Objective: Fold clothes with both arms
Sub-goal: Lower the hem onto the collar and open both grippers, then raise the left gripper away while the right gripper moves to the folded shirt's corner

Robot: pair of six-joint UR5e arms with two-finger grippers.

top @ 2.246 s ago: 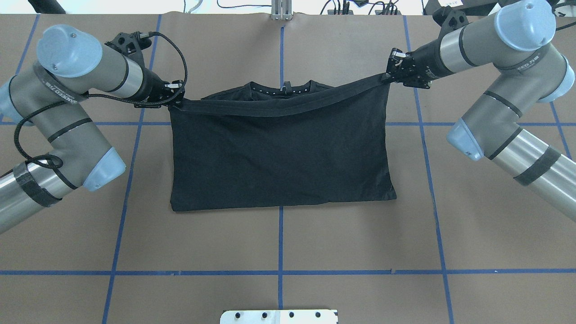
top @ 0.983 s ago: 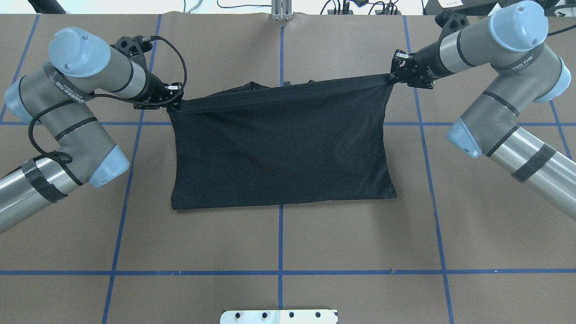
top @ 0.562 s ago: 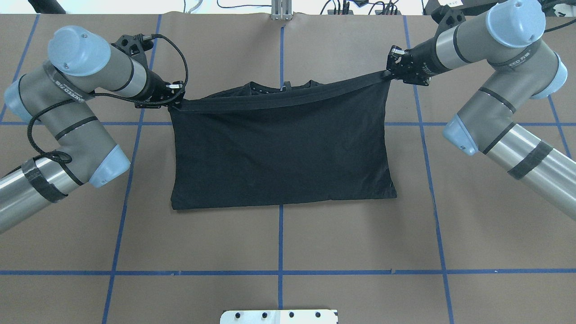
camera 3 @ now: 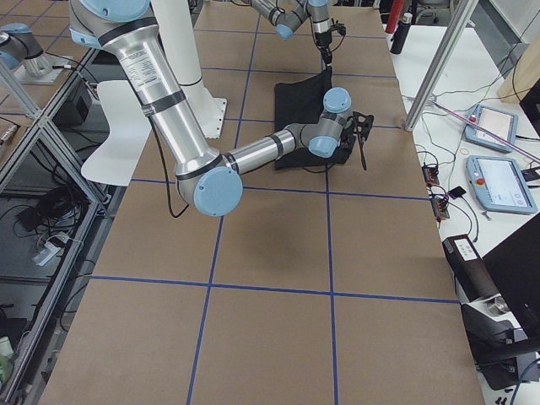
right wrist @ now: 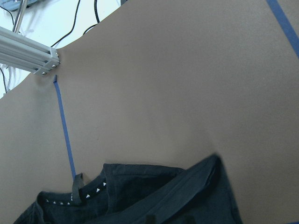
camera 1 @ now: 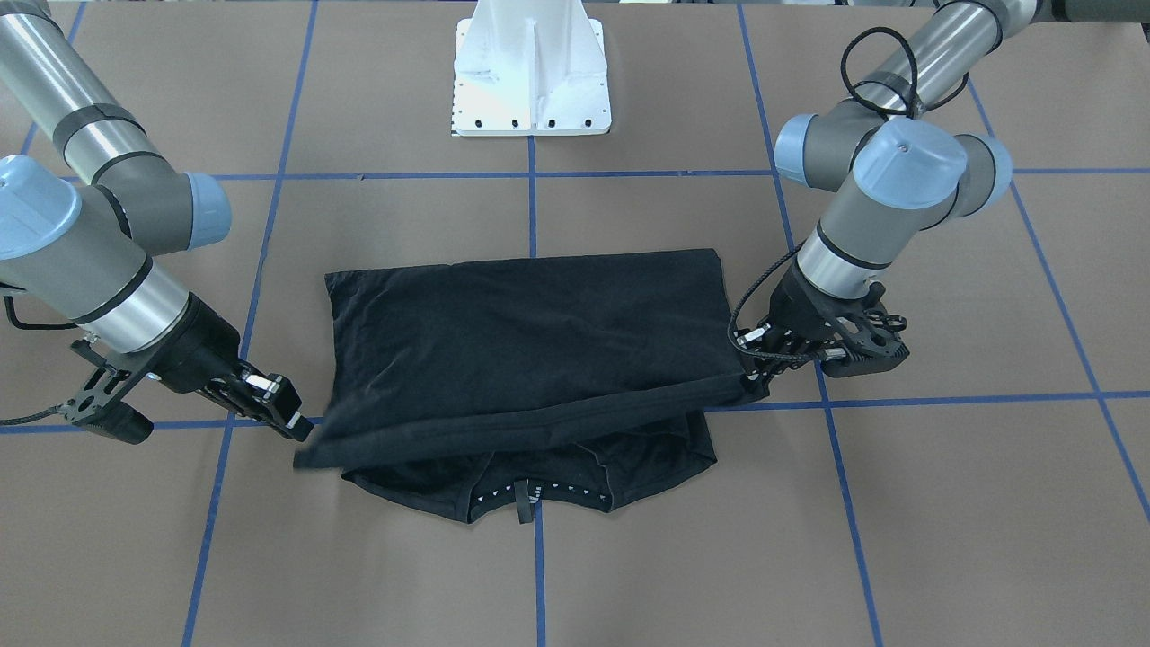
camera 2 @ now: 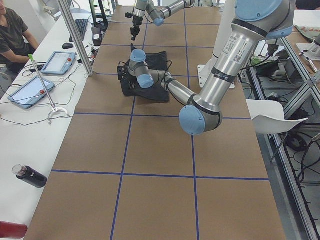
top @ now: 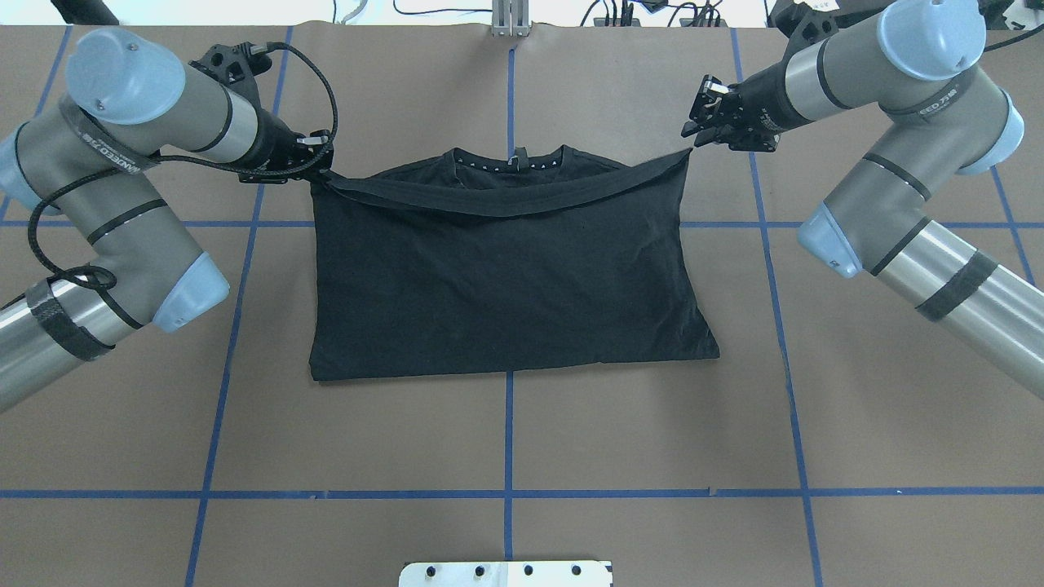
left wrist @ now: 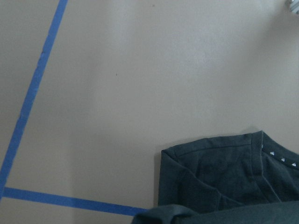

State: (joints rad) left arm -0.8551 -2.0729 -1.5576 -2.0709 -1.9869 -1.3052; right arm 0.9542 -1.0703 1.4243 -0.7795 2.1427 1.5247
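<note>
The black T-shirt (top: 506,277) lies folded in half on the brown table, its lower half doubled back toward the collar (top: 512,159). My left gripper (top: 324,169) is opening at the left corner of the raised hem. My right gripper (top: 693,140) is opening and has let go of the right corner. Between them the hem band sags in a shallow arc just short of the collar. From the front, the hem (camera 1: 530,418) hangs low over the collar (camera 1: 526,494), with the left gripper (camera 1: 753,382) and right gripper (camera 1: 305,431) at its ends. No logo shows. Both wrist views show mostly table.
The white pedestal base (camera 1: 532,67) stands on the robot's side of the shirt. Blue tape lines (top: 510,493) grid the table. An aluminium post (top: 510,16) stands at the far edge. A person (camera 2: 12,30) sits by a side table with tablets (camera 2: 57,62).
The hem, pulled taut a second ago, now sags between the grippers. Both grippers have shifted slightly toward the far edge, the right one also inward, and the collar shows again.
</note>
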